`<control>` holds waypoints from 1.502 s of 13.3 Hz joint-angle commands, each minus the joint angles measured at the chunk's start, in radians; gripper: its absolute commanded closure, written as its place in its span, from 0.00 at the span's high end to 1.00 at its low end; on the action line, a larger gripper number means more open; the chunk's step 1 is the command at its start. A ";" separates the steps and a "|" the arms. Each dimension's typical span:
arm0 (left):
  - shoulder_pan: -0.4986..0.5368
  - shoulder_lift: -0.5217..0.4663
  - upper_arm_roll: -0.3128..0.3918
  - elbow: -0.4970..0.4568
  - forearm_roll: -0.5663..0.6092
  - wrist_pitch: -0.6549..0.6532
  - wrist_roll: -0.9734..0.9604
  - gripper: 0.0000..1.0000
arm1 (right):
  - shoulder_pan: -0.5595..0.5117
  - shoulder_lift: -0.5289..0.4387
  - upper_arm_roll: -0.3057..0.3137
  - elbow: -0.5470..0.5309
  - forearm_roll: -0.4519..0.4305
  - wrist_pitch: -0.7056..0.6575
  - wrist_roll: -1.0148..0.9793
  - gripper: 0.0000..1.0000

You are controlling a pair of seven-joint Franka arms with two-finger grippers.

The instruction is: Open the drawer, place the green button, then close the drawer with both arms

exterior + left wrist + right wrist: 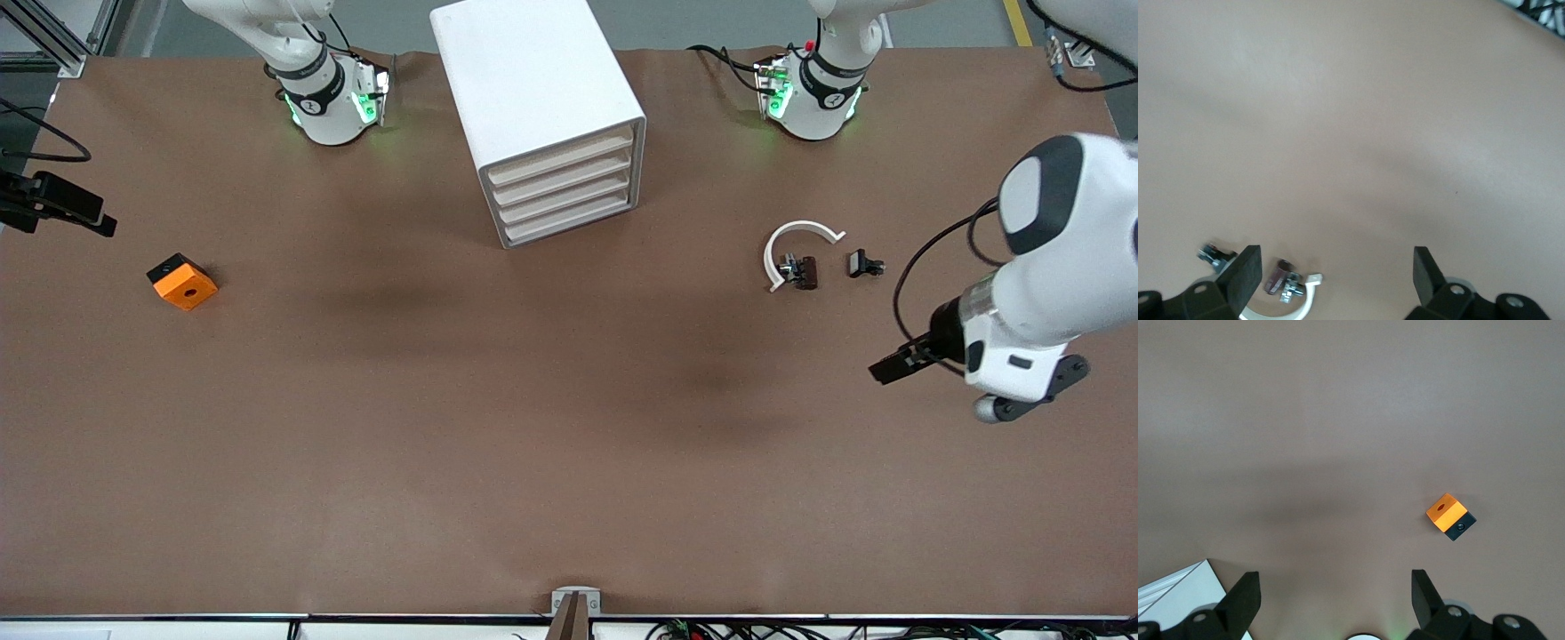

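Your left gripper [1331, 277] has its two black fingers [1245, 270] spread wide with nothing between them; it hangs over bare brown worktop [569, 427] at the left arm's end. Your right gripper [1331, 597] likewise has its two fingers [1245, 593] wide apart and empty, over the worktop at the right arm's end; in the front view it shows only as a dark shape [53, 204] at the edge.

Count of items on the worktop: one white boxy cabinet [533, 98], one orange block with a round hole and a dark side [182, 282], one white plastic arc [796, 244] and two small dark parts.

The cabinet stands between the two arm bases and holds four shallow cream-white drawers stacked one above another. All four sit flush with the cabinet front. The lowest drawer [569, 224] is shut.

One small dark-brown part [800, 271] lies inside the open mouth of the arc, touching or just beside its lower end. The second small black part [864, 264] lies just beside the arc, toward the left arm's end. You cannot tell from these views whether either one is the green-capped button; no green cap is discernible.

The orange block lies well apart from the cabinet, toward the right arm's end.
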 commanded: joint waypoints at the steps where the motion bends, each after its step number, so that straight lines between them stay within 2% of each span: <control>1: 0.003 -0.111 0.026 -0.026 0.012 -0.049 0.124 1.00 | -0.010 -0.004 0.011 0.008 -0.017 -0.006 -0.004 1.00; 6: -0.025 -0.303 0.141 -0.059 -0.019 -0.243 0.390 1.00 | -0.010 -0.004 0.011 0.006 -0.017 -0.008 -0.004 1.00; 9: -0.095 -0.429 0.211 -0.151 -0.031 -0.252 0.542 1.00 | -0.008 -0.003 0.011 0.006 -0.017 -0.008 -0.002 1.00; 11: -0.140 -0.480 0.239 -0.188 -0.033 -0.258 0.545 1.00 | -0.010 -0.003 0.011 0.006 -0.017 -0.009 -0.004 1.00; 13: -0.221 -0.515 0.309 -0.220 -0.033 -0.258 0.542 1.00 | -0.010 -0.003 0.011 0.006 -0.017 -0.008 -0.004 1.00; 16: -0.232 -0.561 0.320 -0.268 -0.092 -0.255 0.545 1.00 | -0.011 -0.003 0.010 0.006 -0.017 -0.008 -0.004 1.00; 20: -0.229 -0.575 0.325 -0.279 -0.097 -0.254 0.535 1.00 | -0.011 -0.003 0.010 0.005 -0.019 -0.008 -0.004 1.00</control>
